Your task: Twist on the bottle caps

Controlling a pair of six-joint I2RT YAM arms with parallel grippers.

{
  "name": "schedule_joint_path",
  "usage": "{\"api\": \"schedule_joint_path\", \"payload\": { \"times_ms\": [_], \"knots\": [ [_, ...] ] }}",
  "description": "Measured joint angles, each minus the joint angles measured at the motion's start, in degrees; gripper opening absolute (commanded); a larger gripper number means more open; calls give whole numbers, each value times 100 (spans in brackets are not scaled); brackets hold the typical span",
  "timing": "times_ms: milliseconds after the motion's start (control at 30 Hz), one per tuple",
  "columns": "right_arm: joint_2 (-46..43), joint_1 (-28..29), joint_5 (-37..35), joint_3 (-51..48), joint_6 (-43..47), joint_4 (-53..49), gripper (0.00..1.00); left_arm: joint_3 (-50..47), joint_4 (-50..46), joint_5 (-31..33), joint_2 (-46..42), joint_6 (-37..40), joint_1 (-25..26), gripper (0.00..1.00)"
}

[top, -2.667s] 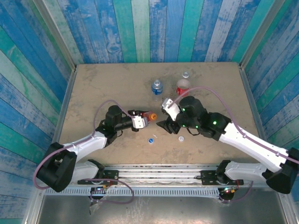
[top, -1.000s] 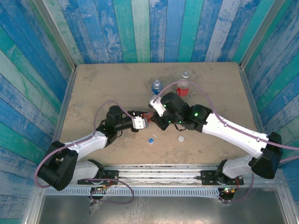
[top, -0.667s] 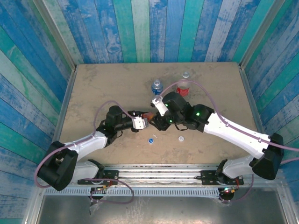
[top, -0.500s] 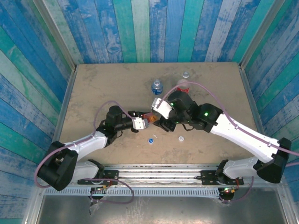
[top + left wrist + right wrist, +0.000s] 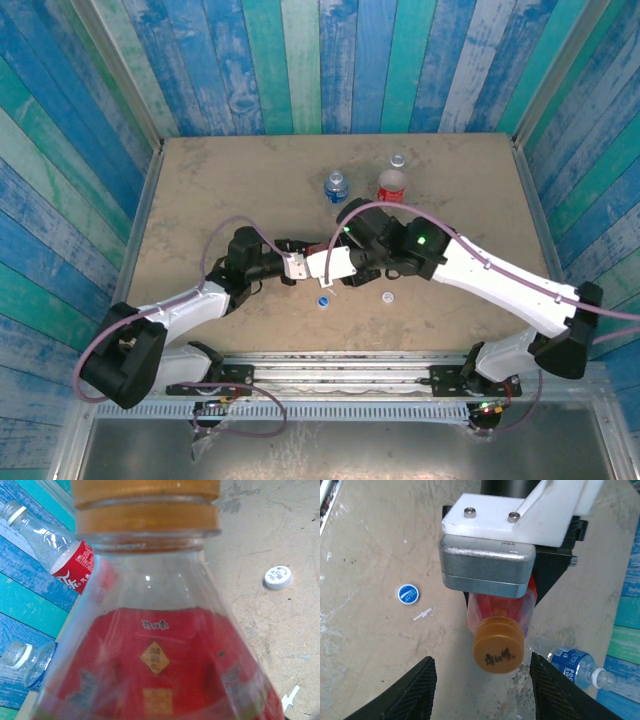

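Orange cap (image 5: 498, 647) sits on the neck of the red bottle (image 5: 155, 665), held level at mid-table, its neck toward 3 o'clock in the overhead view. The left gripper (image 5: 296, 263) is clamped on the bottle's body, its arm stretched in from 8 o'clock. The right arm bends in from 4 o'clock — the right gripper (image 5: 487, 692) faces the cap end-on, jaws spread wide on either side, touching nothing. On the table (image 5: 220, 190) the blue cap (image 5: 323, 299) lies at 6 o'clock of the grippers, the white cap (image 5: 387, 296) at 4 o'clock.

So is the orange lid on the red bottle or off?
On. The orange cap sits on the neck of the red bottle, covering its mouth. How tight it is, cannot tell.
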State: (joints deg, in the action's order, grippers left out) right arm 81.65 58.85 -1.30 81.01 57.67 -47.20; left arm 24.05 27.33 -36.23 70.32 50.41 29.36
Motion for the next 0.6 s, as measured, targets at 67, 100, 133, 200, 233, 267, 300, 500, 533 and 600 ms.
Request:
{"api": "schedule_joint_path", "payload": {
  "times_ms": [67,100,133,200,233,267,300,500,533,600],
  "knots": [
    [127,2,-48,39,59,9,50,0,-7,-28,0,0,0,46],
    [162,4,-70,42,85,7,49,0,-15,-35,0,2,0,46],
    [186,4,-101,42,101,7,46,0,-24,-50,0,4,0,47],
    [190,7,-136,42,109,13,40,0,-44,-74,0,13,0,47],
    [190,7,-142,42,103,17,33,0,-57,-85,0,13,0,47],
    [195,7,-151,44,107,31,27,0,-72,-96,0,17,0,47],
    [201,7,-160,44,107,66,21,0,-101,-101,0,31,0,47],
    [232,2,-195,66,22,120,30,0,-192,-116,0,39,0,47],
    [234,2,-195,66,24,120,33,0,-199,-118,0,39,0,47],
    [234,2,-192,66,26,122,38,0,-199,-118,0,39,0,46]
  ]
}}
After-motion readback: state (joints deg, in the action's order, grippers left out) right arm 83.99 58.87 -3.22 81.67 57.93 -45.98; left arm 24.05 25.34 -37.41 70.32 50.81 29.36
